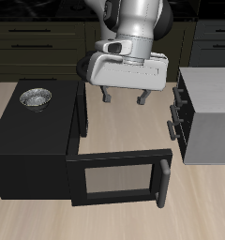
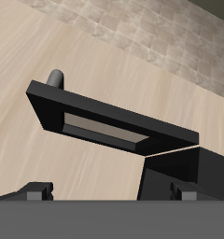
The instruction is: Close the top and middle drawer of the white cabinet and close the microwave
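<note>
I see microwave door swung open toward table front | gripper jaws wide, holding nothing, above bare table behind door | white cabinet w/ drawers closed, apart from jaws

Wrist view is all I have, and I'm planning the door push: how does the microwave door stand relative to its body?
Observer: The door is swung wide open from the microwave, running along the table's front edge.
Operator: Anything on the microwave?
Observer: A metal bowl sits on its top.
Operator: And the white cabinet?
Observer: The white cabinet stands across a gap from the microwave's open side, with its dark handles facing that gap.
</note>
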You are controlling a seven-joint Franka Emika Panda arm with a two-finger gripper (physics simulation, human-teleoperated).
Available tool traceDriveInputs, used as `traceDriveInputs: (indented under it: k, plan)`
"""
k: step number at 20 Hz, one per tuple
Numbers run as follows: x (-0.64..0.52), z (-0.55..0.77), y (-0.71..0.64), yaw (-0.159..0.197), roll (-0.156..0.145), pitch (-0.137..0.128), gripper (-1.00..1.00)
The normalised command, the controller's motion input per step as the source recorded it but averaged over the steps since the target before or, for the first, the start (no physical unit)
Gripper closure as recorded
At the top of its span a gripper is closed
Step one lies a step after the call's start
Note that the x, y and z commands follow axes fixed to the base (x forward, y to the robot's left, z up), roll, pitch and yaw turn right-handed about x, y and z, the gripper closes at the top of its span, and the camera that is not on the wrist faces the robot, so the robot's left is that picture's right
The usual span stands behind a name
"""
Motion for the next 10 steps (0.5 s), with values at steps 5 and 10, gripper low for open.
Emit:
traceDriveInputs:
  k: [5,10]
  plan:
    - [0.20,0.03,-0.04,-0.022,-0.024,-0.005,-1.00]
    - [0.24,0.07,-0.10,-0.049,-0.033,-0.021,-1.00]
